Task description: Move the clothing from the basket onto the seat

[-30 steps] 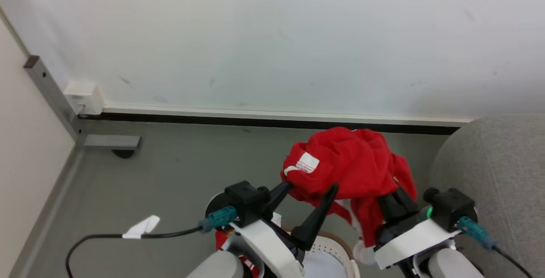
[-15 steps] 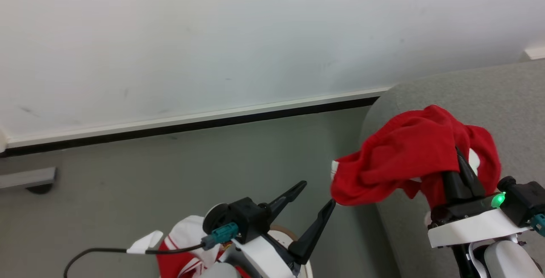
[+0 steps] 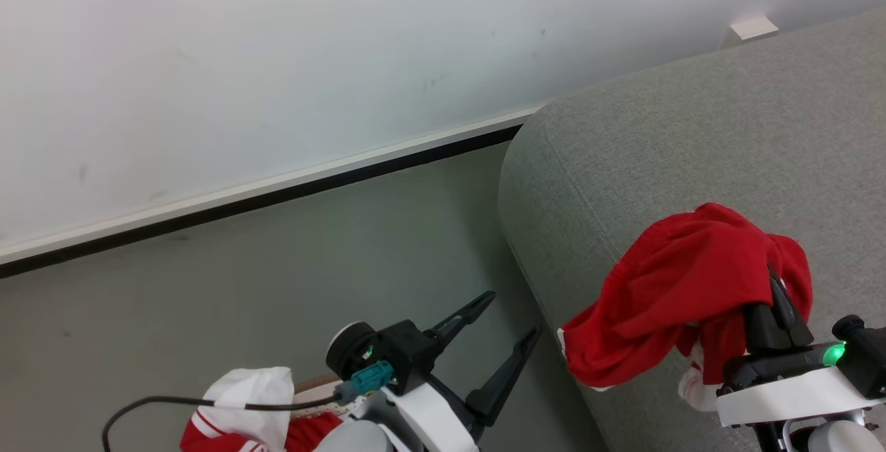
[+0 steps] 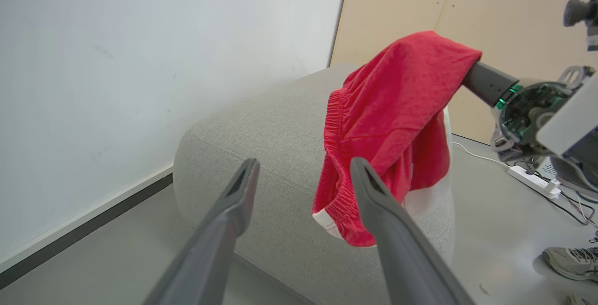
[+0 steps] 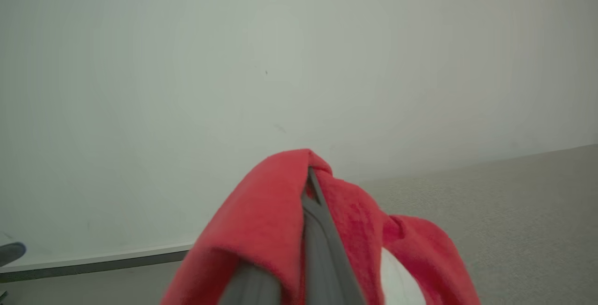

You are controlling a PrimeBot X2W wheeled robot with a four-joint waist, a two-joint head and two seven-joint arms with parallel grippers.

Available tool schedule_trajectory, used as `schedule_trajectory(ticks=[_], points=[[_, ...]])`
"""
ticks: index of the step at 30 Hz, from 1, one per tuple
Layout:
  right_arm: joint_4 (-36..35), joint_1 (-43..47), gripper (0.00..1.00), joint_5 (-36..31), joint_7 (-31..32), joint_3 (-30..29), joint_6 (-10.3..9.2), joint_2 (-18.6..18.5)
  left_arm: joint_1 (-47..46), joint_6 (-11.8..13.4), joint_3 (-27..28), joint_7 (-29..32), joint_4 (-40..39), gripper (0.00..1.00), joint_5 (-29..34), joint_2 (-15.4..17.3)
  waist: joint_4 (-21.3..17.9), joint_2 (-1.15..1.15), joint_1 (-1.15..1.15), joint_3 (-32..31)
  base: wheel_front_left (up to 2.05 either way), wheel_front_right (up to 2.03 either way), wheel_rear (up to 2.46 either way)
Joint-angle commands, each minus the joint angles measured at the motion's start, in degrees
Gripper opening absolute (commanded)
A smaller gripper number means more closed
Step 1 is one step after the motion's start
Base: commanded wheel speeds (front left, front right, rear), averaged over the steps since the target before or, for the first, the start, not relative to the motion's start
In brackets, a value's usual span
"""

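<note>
Nearest to the robot, at the bottom edge of the head view, a small part of the basket shows with its brown rim. A white garment with red stripes lies in it and rises a little above the rim. A black cable passes in front of this garment.

Just beside the basket is the left gripper. Its two dark fingers stand wide apart with nothing between them, and they point up and to the right, toward the seat.

At the lower right is the right gripper. Its fingers are pressed together on a fold of the red garment, and the cloth covers most of them. The red garment hangs from this grip in loose folds, with its elastic band and white trim turned down. It is above the near corner of the seat, which is large, light grey and rounded. Whether the lowest edge of the cloth touches the seat, I cannot tell.

Behind the left gripper the grey floor runs to a dark skirting board under a white wall. In the left wrist view, on the floor past the seat, a white power strip and a shoe lie.
</note>
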Motion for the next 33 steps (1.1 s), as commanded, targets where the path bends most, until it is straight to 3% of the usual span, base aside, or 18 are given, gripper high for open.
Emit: schedule_trajectory(ticks=[1,9,15,24,33], points=[[-0.22,0.46,0.00,0.35,0.03,-0.17,-0.12,0.00,-0.72,-0.24,0.09,-0.71,0.40,1.00,0.72,0.38,-0.09,0.00,0.00,0.23,0.00,0.00,0.00],[-0.43,-1.88,0.00,2.44,0.03,-0.29,-0.12,0.25,-2.21,-0.03,-0.05,-1.30,0.88,1.00,2.12,0.05,0.97,0.00,0.00,1.65,0.00,0.00,0.00],[1.29,-6.75,0.00,4.58,0.03,-0.87,-0.12,-1.30,-5.23,-0.45,-0.86,-1.50,0.35,1.00,3.89,-0.34,3.28,0.00,0.00,6.43,0.00,0.00,0.00],[7.69,-20.28,0.00,9.86,0.03,-4.23,-0.12,-9.05,-12.44,-1.18,-2.65,-1.50,-1.06,1.00,7.61,-0.11,7.63,0.00,0.00,18.35,0.00,0.00,0.00],[19.86,-34.60,0.00,14.52,0.03,-9.57,-0.12,-18.15,-18.39,-1.77,-4.15,-1.12,-1.25,1.00,9.36,-0.64,11.66,0.00,0.00,29.12,0.00,0.00,0.00]])
